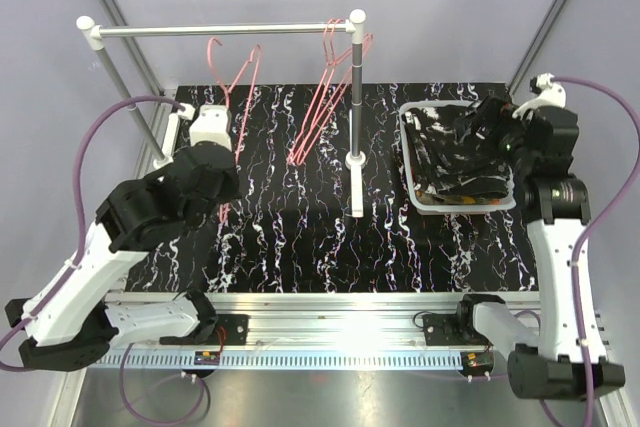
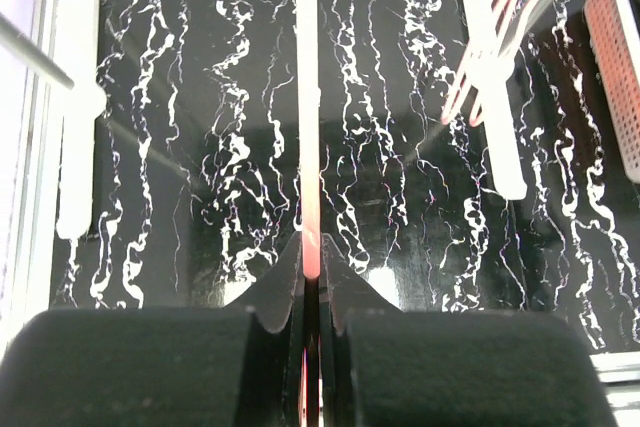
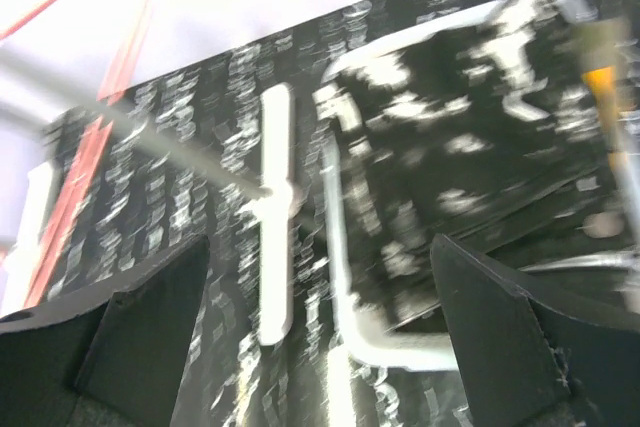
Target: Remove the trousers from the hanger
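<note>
The black trousers with white speckles (image 1: 455, 152) lie crumpled in a white tray (image 1: 412, 162) at the right; a sliver of orange shows at their near edge. No trousers show on any hanger. My left gripper (image 1: 224, 172) is shut on the thin bar of a bare pink hanger (image 1: 236, 77) that is off the rail; in the left wrist view the bar (image 2: 308, 147) runs straight up from between the closed jaws of the gripper (image 2: 311, 247). My right gripper (image 1: 487, 119) is open and empty above the tray; in the blurred right wrist view its fingers (image 3: 150, 337) are spread wide over the tray rim (image 3: 340, 247) and the trousers (image 3: 470, 147).
A white rack with a metal rail (image 1: 220, 31) stands across the black marbled table; its right post (image 1: 356, 97) and foot (image 1: 357, 187) are mid-table, left of the tray. More bare pink hangers (image 1: 318, 97) hang by that post. The rack's left foot (image 2: 75, 107) is at the left.
</note>
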